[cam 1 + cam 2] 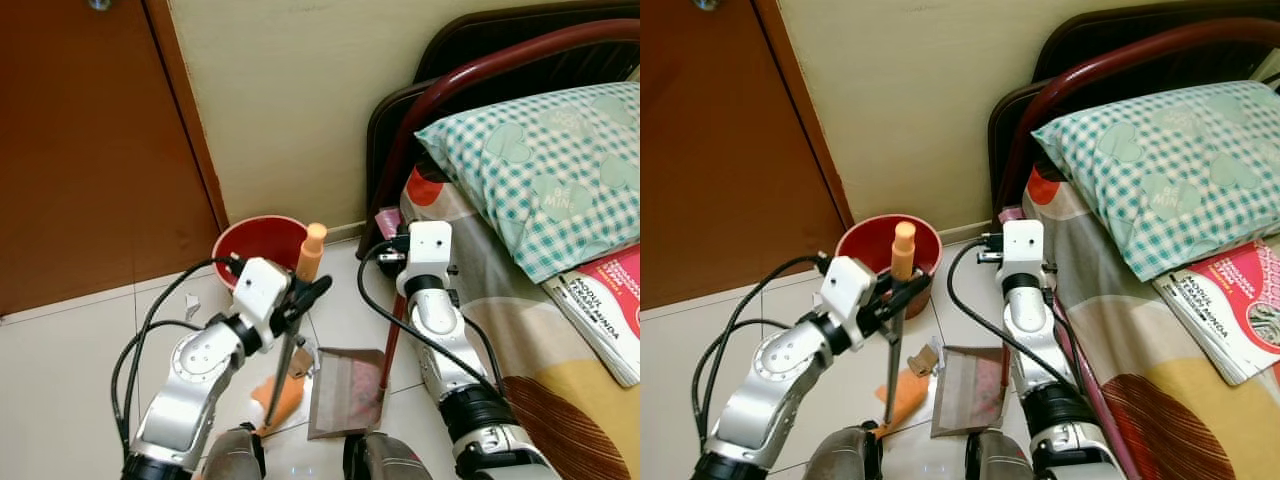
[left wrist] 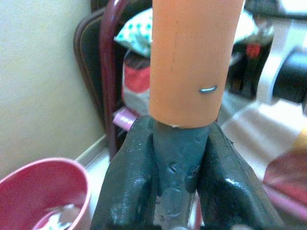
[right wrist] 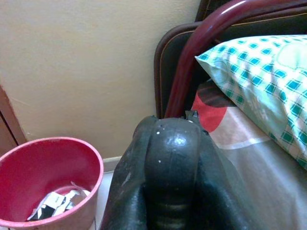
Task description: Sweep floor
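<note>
Upright, the broom handle (image 1: 292, 340) sits clamped in the left gripper (image 1: 305, 295); right gripper (image 3: 172, 191) apparently grips the dustpan's handle (image 1: 388, 350).

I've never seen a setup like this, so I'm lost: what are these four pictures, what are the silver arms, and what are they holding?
It is a humanoid robot sweeping a bedroom floor. Two pictures come from cameras in its head, looking down; two come from cameras on its wrists.

The left gripper is shut on a broom with an orange handle. The right gripper is shut on the dark red handle of a dustpan resting on the tiled floor.

A red bin with paper scraps inside stands by the wall; a bed is on the robot's right.
</note>
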Available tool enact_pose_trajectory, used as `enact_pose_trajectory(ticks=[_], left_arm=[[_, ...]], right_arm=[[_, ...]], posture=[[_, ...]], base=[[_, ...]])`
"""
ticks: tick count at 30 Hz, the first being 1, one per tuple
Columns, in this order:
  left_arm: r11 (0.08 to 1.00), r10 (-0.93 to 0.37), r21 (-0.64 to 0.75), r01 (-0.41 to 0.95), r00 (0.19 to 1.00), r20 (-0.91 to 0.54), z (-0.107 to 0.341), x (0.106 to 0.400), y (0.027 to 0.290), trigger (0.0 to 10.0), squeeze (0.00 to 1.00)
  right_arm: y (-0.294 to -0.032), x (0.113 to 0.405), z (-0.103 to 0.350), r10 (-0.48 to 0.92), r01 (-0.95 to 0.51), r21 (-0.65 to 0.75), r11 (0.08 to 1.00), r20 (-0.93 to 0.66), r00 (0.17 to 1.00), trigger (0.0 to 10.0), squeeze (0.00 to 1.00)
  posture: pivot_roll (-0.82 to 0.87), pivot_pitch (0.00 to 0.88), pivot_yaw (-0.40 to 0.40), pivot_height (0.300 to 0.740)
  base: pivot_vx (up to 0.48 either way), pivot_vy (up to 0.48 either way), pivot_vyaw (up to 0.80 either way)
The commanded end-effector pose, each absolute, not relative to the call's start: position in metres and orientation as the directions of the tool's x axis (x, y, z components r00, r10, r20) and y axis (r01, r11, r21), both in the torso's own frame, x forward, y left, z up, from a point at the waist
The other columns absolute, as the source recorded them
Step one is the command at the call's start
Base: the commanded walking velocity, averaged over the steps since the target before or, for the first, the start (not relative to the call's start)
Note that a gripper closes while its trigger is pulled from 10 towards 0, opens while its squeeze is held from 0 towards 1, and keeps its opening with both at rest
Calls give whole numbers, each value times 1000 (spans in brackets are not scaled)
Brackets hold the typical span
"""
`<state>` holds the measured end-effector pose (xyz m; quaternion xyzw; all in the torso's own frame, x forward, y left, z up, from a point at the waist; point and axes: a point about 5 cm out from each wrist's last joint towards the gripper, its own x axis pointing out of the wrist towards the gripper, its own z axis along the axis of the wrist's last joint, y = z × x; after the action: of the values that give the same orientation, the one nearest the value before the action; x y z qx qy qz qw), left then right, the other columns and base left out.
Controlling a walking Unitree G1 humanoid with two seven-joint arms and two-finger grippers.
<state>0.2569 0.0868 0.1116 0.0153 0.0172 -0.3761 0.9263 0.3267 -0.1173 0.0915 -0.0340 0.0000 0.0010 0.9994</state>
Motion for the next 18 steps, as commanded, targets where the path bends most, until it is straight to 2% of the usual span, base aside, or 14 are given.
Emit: enact_pose_trajectory(ticks=[1, 7, 9, 13, 17, 18], left_arm=[[689, -722, -95, 719, 692, 5, 114, 255, 77, 10000, 0], [738, -665, -136, 661, 747, 17, 115, 262, 91, 10000, 0], [773, -626, -128, 622, 780, 7, 116, 264, 108, 10000, 0], [815, -579, -93, 572, 811, -87, 104, 257, 139, 10000, 0], [818, -571, -74, 570, 793, -209, 84, 237, 170, 10000, 0], [818, -571, -74, 570, 793, -209, 84, 237, 170, 10000, 0]], right_arm=[[-112, 330, 97, 22, -21, -54, 998, 25, 999, 10000, 0], [-109, 330, 96, 56, -55, -45, 997, 21, 998, 10000, 0], [-106, 328, 94, 92, -91, -46, 995, 16, 996, 10000, 0], [-104, 325, 91, 159, -158, -61, 985, 4, 987, 10000, 0], [-106, 322, 88, 199, -199, -116, 973, -8, 980, 10000, 0], [-106, 322, 88, 199, -199, -116, 973, -8, 980, 10000, 0]], posture=[[68, 105, -21, 740], [69, 103, -22, 740], [70, 105, -23, 740], [74, 106, -24, 740], [76, 107, -25, 740], [76, 107, -25, 740]], base=[[0, 0, 0], [0, 0, 0], [0, 0, 0], [0, 0, 0], [0, 0, 0], [0, 0, 0]])
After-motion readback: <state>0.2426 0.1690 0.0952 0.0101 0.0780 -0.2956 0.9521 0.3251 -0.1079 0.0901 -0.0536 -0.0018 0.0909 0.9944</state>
